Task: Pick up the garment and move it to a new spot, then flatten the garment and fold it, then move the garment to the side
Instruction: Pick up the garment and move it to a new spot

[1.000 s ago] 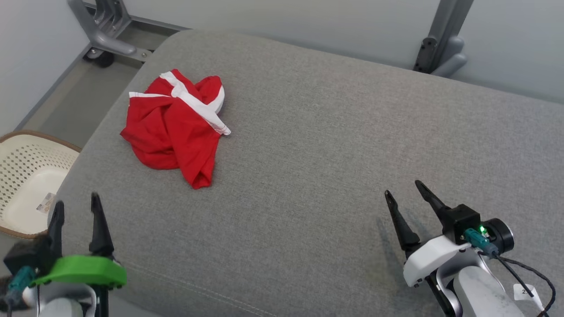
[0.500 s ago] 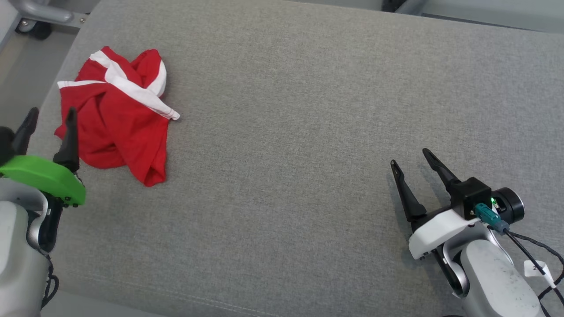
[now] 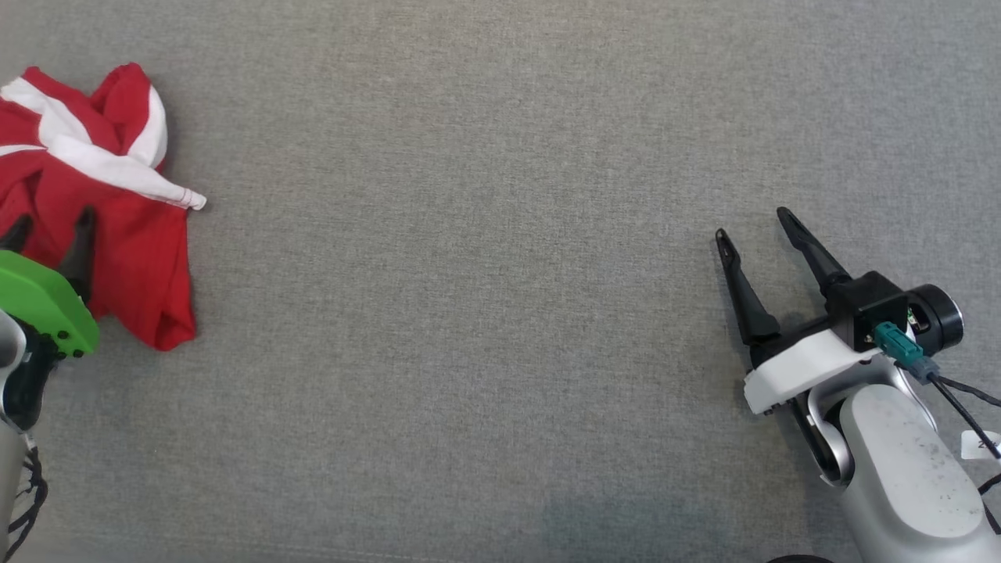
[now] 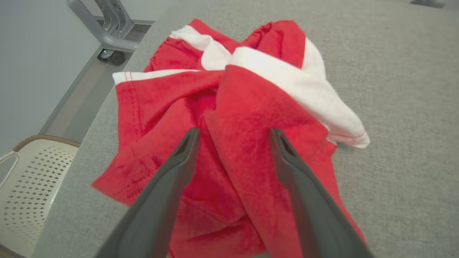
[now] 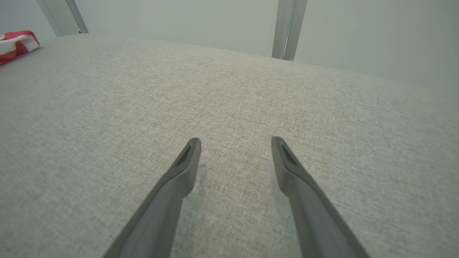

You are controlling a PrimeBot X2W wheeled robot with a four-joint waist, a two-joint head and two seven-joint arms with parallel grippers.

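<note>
The garment point(image 3: 117, 227) is a crumpled red piece with white bands, lying at the far left of the grey cushion point(image 3: 485, 297). My left gripper point(image 3: 48, 223) hovers over the garment's near part, open, its dark fingers spread above the red cloth. In the left wrist view the garment point(image 4: 244, 118) bulges between and beyond the two fingers of that gripper point(image 4: 233, 134), and no cloth is pinched. My right gripper point(image 3: 751, 223) stands open far to the right over bare cushion, seen open in its own view too point(image 5: 235, 141), where the garment point(image 5: 16, 43) peeks in at the far left.
A cream perforated basket point(image 4: 32, 179) sits on the floor beside the cushion's left edge. A grey metal frame leg with a castor point(image 4: 107, 39) stands behind the garment, another post point(image 5: 288, 28) behind the cushion. Wide bare cushion lies between the two grippers.
The head camera has tilted down and shifted, so the garment now sits at the picture's left edge. My left gripper has advanced from the cushion's near edge to over the garment, still open.
</note>
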